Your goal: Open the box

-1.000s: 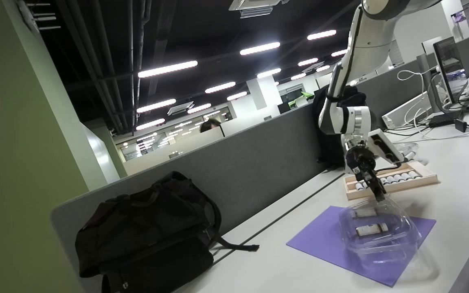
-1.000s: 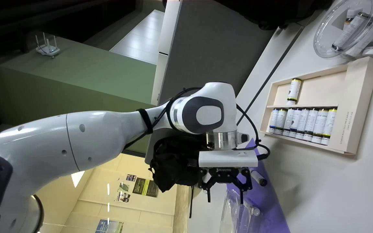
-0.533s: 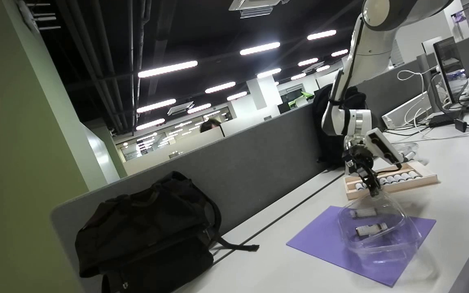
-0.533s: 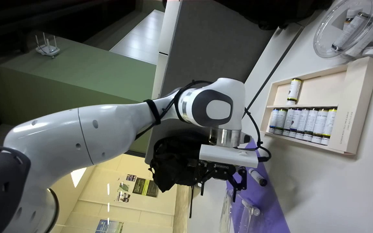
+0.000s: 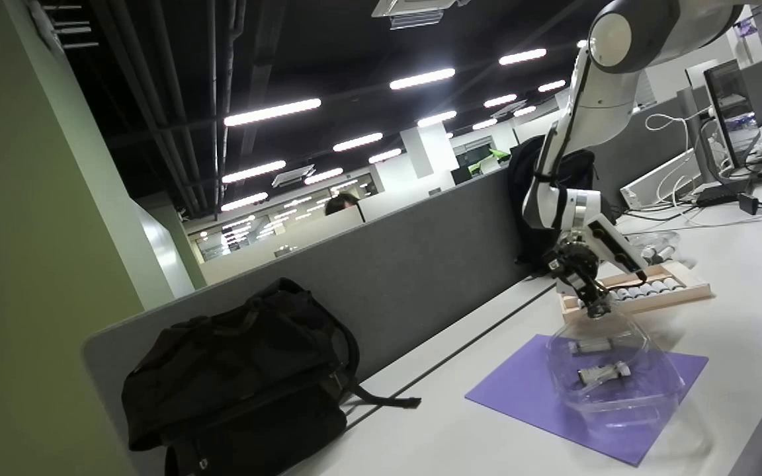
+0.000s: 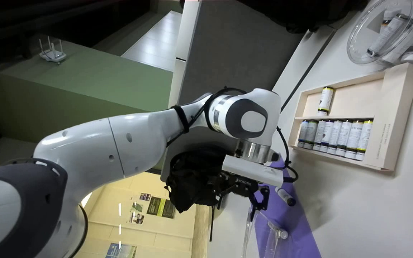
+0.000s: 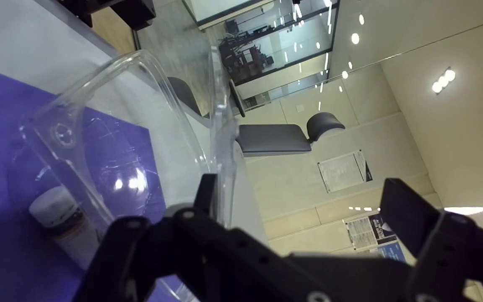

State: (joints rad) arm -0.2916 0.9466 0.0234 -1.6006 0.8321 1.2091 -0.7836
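The lid point(image 7: 222, 126) is now tipped farther from the box point(image 5: 622, 396), seemingly pushed by the wide-spread claw point(image 7: 300, 194). Opening is judged only partway done.

Lid point(image 7: 222, 130) blocks nr 1 finger point(image 7: 205, 195) — room twd other.

1. White "ROBOTIQ" lettering point(image 6: 243, 182) is showing on the black two-fingered gripper point(image 6: 236, 210) in an exterior view.
2. Print point(image 6: 384, 142) is running along the pale rectangular wooden tray point(image 6: 395, 107), too small to read.
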